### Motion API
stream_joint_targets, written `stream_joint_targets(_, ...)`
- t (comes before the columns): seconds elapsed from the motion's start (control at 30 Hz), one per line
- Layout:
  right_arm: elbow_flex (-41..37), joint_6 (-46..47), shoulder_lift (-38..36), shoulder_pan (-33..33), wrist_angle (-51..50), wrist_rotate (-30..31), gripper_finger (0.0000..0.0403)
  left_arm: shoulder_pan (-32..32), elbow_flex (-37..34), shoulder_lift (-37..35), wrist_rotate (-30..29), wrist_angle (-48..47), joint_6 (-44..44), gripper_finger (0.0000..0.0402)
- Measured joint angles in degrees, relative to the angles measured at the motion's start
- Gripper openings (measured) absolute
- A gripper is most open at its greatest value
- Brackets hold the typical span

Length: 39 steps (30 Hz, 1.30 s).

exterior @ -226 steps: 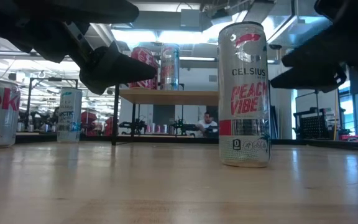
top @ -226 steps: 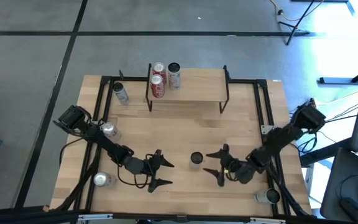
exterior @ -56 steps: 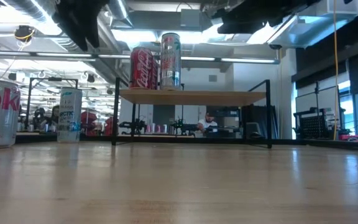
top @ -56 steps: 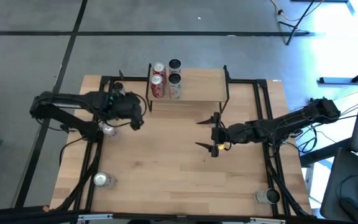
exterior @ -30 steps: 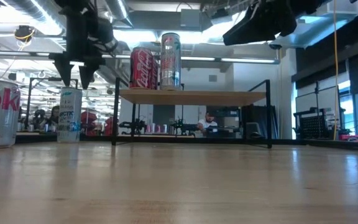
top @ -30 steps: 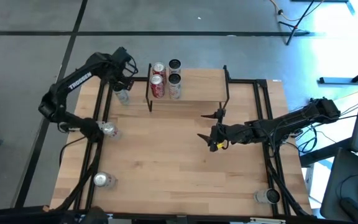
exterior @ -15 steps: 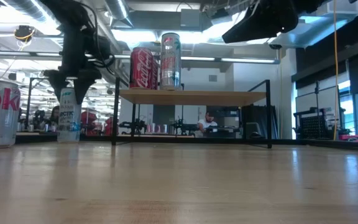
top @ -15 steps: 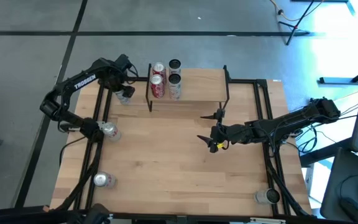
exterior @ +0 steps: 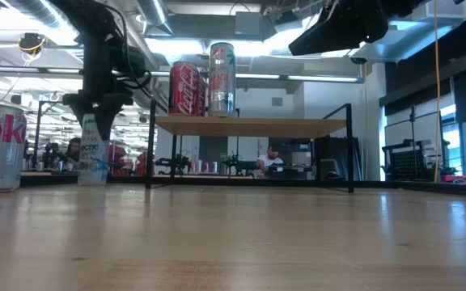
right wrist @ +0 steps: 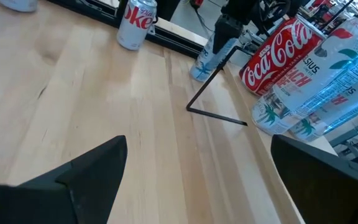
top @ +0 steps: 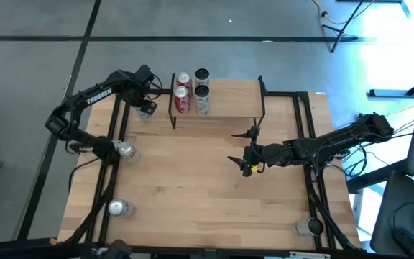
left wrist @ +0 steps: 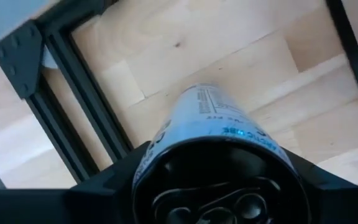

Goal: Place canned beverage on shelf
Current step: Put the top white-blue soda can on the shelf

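Our left gripper (top: 144, 108) has its fingers one on each side of a slim pale-blue can (left wrist: 211, 130) just below the rim, as the left wrist view shows; whether they already press on it we cannot tell. The can stands upright on the tabletop (top: 192, 187), just beside the left end of the shelf (top: 228, 97) and outside its black frame; in the low view it (exterior: 92, 153) shows left of the frame's leg.

We judge the can stiff while sealed, but its thin wall dents under hard pressure, and its smooth, possibly slick skin could slide. If full it has some weight, so a hold on the upper body, square across the widest part, seems safest. Being tall and narrow, it will tip easily when set down.

The shelf already carries four cans: two red Coca-Cola cans (top: 182, 97) and two silver Celsius cans (top: 202, 97), bunched at its left end. Our right gripper (top: 244, 152) waits mid-table, fingers spread. A Diet Coke can (top: 126, 150) and others sit farther off.
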Motion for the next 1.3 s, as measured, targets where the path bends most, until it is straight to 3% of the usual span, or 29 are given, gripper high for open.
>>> stream_joint_targets(0.3, 0.00, -0.94, 0.02, 0.00, -0.02, 0.00, 0.0386, -12.79, 2.67, -4.93, 0.86, -8.97, -6.37, 0.0220)
stream_joint_targets(0.63, 0.00, -0.92, 0.02, 0.00, -0.22, -0.02, 0.0386, -37.56, 2.84, -7.18, 3.93, -5.59, -17.90, 0.0226)
stream_joint_targets(0.83, -0.02, 0.87, 0.02, 0.00, -1.42, -3.67, 0.0386, -51.17, 2.84, -3.74, 3.97, 3.09, -25.55, 0.0228)
stream_joint_targets(1.0, -0.02, 2.31, 0.28, 0.01, -3.86, -7.60, 0.0386, -57.85, 4.50, 1.83, 3.28, 7.92, -30.05, 0.0228)
stream_joint_targets(1.3, -0.04, 5.15, 0.28, 0.00, -8.34, -9.05, 0.0386, -63.19, 23.62, 18.82, 2.27, 3.58, -31.98, 0.0228)
